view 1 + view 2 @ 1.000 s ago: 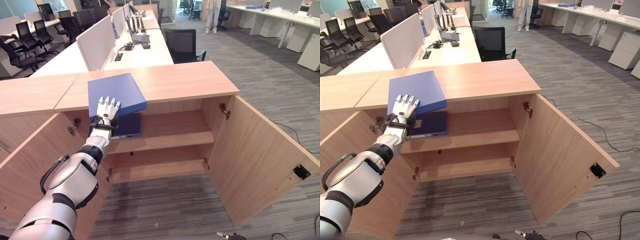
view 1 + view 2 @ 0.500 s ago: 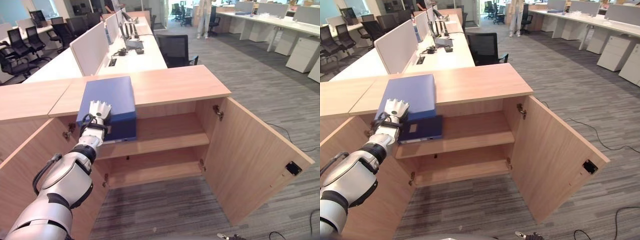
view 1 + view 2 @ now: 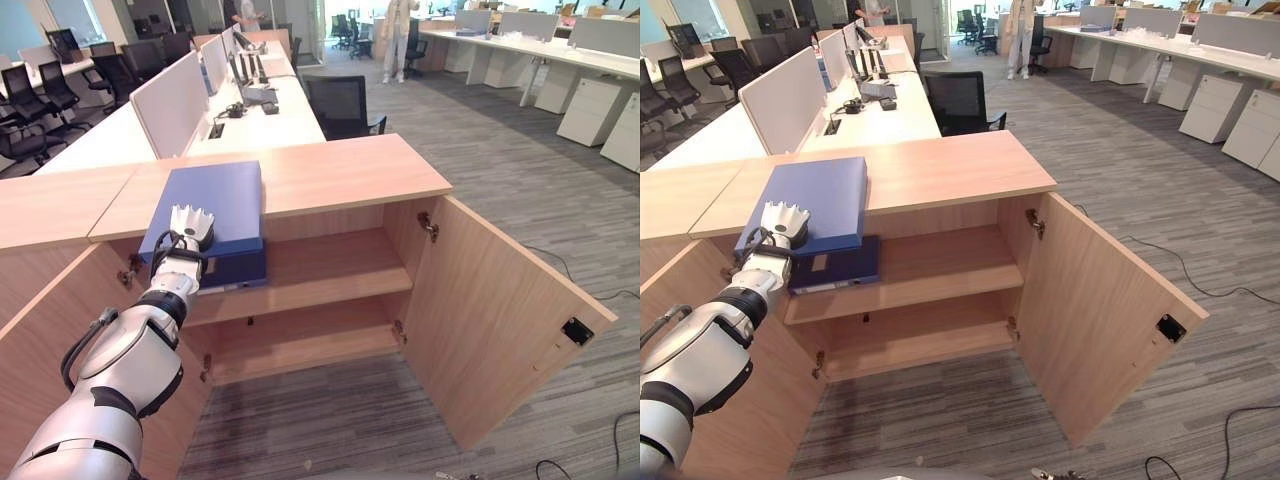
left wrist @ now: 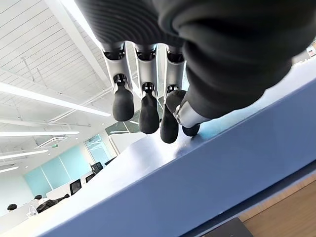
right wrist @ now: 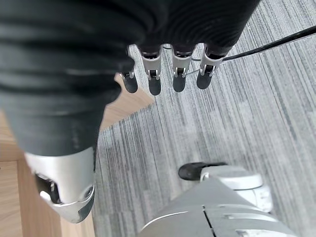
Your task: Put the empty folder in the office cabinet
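A blue folder (image 3: 215,200) lies flat on the wooden cabinet top (image 3: 340,175), its near end jutting out over the front edge. My left hand (image 3: 190,228) rests on that near end, nearly closed, with curled fingers (image 4: 148,106) and the thumb against them. Just below, a darker blue folder (image 3: 235,270) lies on the cabinet's upper shelf (image 3: 330,265). My right hand (image 5: 154,79) hangs open above the grey carpet, holding nothing.
Both cabinet doors stand open: the right door (image 3: 500,320) swings far out, the left door (image 3: 50,330) is beside my arm. A lower shelf (image 3: 310,340) is bare. Desks with partitions (image 3: 175,95) and office chairs (image 3: 340,100) stand behind the cabinet. A person (image 3: 397,35) stands far back.
The blue folder has turned from a slant to lie square with the cabinet's front edge, my left hand still on its near end. The whole view has shifted as well.
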{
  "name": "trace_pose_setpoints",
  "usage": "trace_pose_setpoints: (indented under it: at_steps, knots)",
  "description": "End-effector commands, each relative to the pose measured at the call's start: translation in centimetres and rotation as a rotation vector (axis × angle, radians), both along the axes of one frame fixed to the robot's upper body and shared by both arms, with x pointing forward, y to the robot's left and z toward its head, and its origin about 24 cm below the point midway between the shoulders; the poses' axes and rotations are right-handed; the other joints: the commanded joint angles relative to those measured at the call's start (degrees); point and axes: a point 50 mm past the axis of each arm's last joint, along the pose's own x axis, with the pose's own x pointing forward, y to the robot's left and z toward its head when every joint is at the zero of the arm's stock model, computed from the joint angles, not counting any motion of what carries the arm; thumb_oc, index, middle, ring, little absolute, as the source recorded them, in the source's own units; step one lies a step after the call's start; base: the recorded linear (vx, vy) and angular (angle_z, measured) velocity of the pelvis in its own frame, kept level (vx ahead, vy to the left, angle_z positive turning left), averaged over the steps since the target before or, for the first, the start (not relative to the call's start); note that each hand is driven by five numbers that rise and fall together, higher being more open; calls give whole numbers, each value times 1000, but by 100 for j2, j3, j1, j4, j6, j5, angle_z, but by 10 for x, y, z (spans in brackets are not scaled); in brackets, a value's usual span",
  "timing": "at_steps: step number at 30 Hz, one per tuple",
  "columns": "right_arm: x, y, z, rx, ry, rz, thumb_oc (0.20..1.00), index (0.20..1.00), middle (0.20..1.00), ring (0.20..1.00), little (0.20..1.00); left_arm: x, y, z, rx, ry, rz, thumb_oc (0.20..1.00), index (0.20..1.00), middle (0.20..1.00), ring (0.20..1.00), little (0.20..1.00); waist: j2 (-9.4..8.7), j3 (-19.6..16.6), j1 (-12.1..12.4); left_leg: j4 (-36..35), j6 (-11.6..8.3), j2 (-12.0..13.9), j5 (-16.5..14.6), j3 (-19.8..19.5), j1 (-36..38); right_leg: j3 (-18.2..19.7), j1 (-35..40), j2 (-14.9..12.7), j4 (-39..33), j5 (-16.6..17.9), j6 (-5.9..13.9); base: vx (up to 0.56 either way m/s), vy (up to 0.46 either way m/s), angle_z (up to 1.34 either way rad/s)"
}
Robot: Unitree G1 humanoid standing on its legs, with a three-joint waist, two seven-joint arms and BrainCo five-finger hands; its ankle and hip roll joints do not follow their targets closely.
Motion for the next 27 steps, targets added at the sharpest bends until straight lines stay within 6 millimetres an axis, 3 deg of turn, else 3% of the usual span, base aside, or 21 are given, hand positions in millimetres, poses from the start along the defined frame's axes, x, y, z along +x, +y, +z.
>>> trace_pose_setpoints:
  at_steps: [1, 10, 12, 13, 14, 17, 18, 20, 27]
  knots:
    - [5, 6, -1, 10, -9, -46, 1000, 1000, 1000, 1000, 1000, 11, 25, 60, 113, -145, 70, 200, 200, 200, 200, 200, -93, 199, -47, 70, 79, -281, -759, -92, 359, -49, 515, -140, 34, -611, 572, 0, 0, 0]
    - [4, 4, -1, 5, -5, -48, 1000, 1000, 1000, 1000, 1000, 16, 21, 71, 119, -172, 41, 209, 209, 209, 209, 209, -71, 169, -53, 70, 74, -283, -763, -99, 380, -78, 540, -131, 34, -640, 568, 0, 0, 0]
    - [4, 3, -1, 4, -5, -51, 1000, 1000, 1000, 1000, 1000, 18, 19, 77, 124, -185, 33, 363, 363, 363, 363, 363, -66, 159, -59, 70, 72, -285, -761, -104, 379, -78, 545, -130, 34, -644, 566, 0, 0, 0]
    - [5, 3, -1, 3, -7, -52, 1000, 1000, 1000, 1000, 1000, 18, 18, 80, 126, -192, 31, 533, 533, 533, 533, 533, -61, 155, -65, 70, 70, -285, -762, -102, 382, -83, 543, -131, 34, -642, 569, 0, 0, 0]
    - [5, 3, 0, 2, -8, -52, 1000, 1000, 1000, 1000, 1000, 19, 17, 84, 128, -202, 26, 586, 586, 586, 586, 586, -55, 155, -68, 70, 68, -284, -763, -98, 385, -82, 543, -131, 34, -641, 568, 0, 0, 0]
    - [7, 2, 0, 1, -15, -54, 1000, 1000, 1000, 1000, 1000, 22, 14, 91, 130, -222, 18, 595, 595, 595, 595, 595, -41, 145, -80, 70, 68, -286, -762, -96, 391, -82, 543, -129, 34, -645, 567, 0, 0, 0]
    - [7, 2, 0, 1, -16, -54, 1000, 1000, 1000, 1000, 1000, 22, 14, 95, 130, -231, 16, 765, 765, 765, 765, 765, -35, 140, -82, 70, 70, -282, -762, -99, 394, -90, 544, -129, 34, -642, 570, 0, 0, 0]
    - [8, 2, 0, 2, -19, -55, 1000, 1000, 1000, 1000, 1000, 23, 13, 99, 133, -242, 11, 1000, 1000, 1000, 1000, 1000, -21, 134, -87, 70, 69, -282, -761, -98, 393, -85, 543, -128, 34, -644, 570, 0, 0, 0]
    - [8, 3, 0, 8, -19, -55, 1000, 1000, 1000, 1000, 1000, 25, 13, 116, 158, -276, 6, 1000, 1000, 1000, 1000, 1000, 7, 119, -85, 70, 66, -278, -755, -114, 369, -108, 532, -132, 34, -640, 574, 0, 0, 0]
